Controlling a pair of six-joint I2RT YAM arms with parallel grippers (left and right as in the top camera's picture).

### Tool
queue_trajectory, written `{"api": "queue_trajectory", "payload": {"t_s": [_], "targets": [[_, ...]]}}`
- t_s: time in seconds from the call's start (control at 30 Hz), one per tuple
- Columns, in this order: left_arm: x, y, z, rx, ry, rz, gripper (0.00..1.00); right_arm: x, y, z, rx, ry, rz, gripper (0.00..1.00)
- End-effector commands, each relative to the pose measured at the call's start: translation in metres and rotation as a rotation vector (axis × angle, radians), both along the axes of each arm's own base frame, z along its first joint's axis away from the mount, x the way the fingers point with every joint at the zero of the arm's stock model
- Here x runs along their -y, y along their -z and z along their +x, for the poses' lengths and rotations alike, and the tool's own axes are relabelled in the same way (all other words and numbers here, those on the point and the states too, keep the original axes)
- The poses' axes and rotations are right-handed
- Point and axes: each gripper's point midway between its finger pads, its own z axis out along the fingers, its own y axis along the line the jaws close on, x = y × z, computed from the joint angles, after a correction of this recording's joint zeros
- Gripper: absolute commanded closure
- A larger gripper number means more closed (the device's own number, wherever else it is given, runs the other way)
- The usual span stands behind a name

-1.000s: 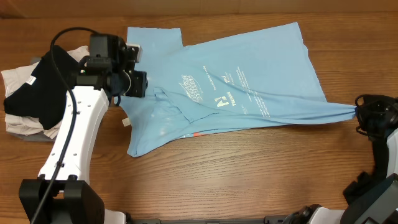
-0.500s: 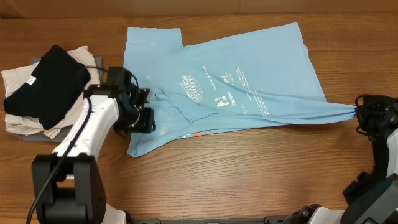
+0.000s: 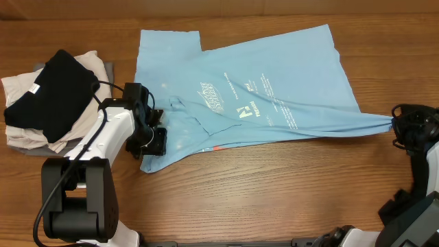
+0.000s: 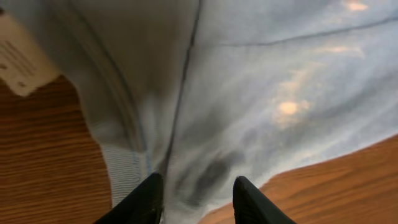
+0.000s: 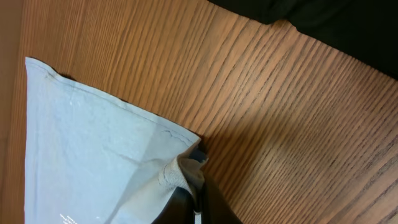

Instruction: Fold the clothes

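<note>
The sky-blue T-shirt (image 3: 288, 75) lies spread across the table, its white lettering (image 3: 240, 103) near the middle. My left gripper (image 3: 152, 140) is low over the shirt's near-left edge. In the left wrist view its jaws (image 4: 198, 186) stand apart, astride a seam of the blue cloth (image 4: 280, 93), and a white label (image 4: 18, 62) shows at the left. At the right edge of the table, my right gripper (image 3: 396, 123) holds a stretched corner. The right wrist view has its jaws (image 5: 196, 199) shut on that bunched hem (image 5: 177, 174).
A pile of other clothes, black (image 3: 51, 96) on top of beige and grey (image 3: 27, 134), sits at the table's left edge, close behind my left arm. Bare wood (image 3: 274, 192) runs along the front of the table.
My left arm has come down from the collar area to the shirt's near-left edge, and its jaws have narrowed. The right arm and the stretched corner have stayed put.
</note>
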Motion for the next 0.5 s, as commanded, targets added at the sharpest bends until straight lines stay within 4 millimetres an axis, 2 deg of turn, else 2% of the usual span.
{"api": "queue_trajectory", "payload": {"t_s": [0.0,0.17,0.23,0.3,0.37,0.47], "targets": [[-0.005,0.008,-0.009,-0.03,-0.011,0.033,0.62,0.007,-0.009,0.005,0.019,0.008,-0.025,0.95],[0.006,0.019,-0.022,-0.064,-0.016,-0.037,0.65,0.007,-0.009,0.005,0.02,0.008,-0.025,0.95],[0.004,0.025,-0.028,-0.076,-0.023,-0.027,0.66,0.007,-0.009,0.005,0.019,0.008,-0.025,0.95],[0.0,0.031,-0.033,-0.083,-0.041,0.0,0.76,0.007,-0.009,0.005,0.019,0.008,-0.025,0.95],[-0.007,0.035,-0.035,-0.085,-0.067,0.044,0.96,0.007,-0.009,0.005,0.019,0.008,-0.025,0.95],[-0.03,0.036,-0.032,-0.073,-0.163,0.165,0.96,0.007,-0.009,0.005,0.019,0.008,-0.025,0.95]]}}
